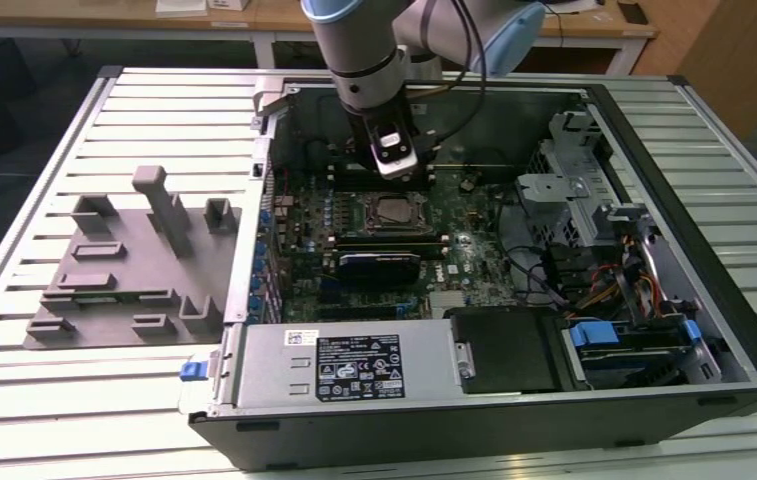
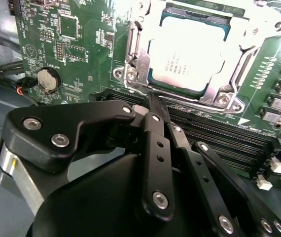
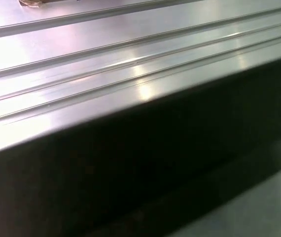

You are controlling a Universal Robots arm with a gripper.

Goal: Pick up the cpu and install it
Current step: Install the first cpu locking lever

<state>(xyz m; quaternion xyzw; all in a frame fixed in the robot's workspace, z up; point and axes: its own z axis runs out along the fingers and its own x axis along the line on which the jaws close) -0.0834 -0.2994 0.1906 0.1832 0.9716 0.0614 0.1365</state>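
An open computer case (image 1: pixel 512 400) lies on its side on a bench (image 1: pixel 31 400) made of long silver slats. The case sits toward the bench's right side in the exterior view. Inside it is a green board (image 1: pixel 472 270) with many small parts.

The cpu (image 2: pixel 186 55) is a flat square chip with a shiny silver top. It sits in its socket frame (image 2: pixel 135 59) near the middle of the green board, and the metal bracket lies around its edges. In the exterior view the cpu (image 1: pixel 388 211) is in the middle of the case, a bit toward the far wall.

The robot arm (image 1: pixel 365 50) comes down into the case from the far edge. The gripper (image 2: pixel 153 101) is just beside the cpu, above the dark slots (image 2: pixel 219 133) next to the socket. In the second wrist view its black fingers (image 2: pixel 156 128) are pressed close together with nothing between them. The gripper is not touching the cpu.

A round silver battery (image 2: pixel 48 79) sits on the board, well apart from the socket. A silver box with a white label (image 1: pixel 338 365) lies along the near wall of the case. A grey plastic tray (image 1: pixel 125 270) with blocks sticking up rests on the bench, toward the exterior view's left of the case. The first wrist view shows shiny metal slats (image 3: pixel 130 59) and a dark edge (image 3: pixel 155 168) under them.
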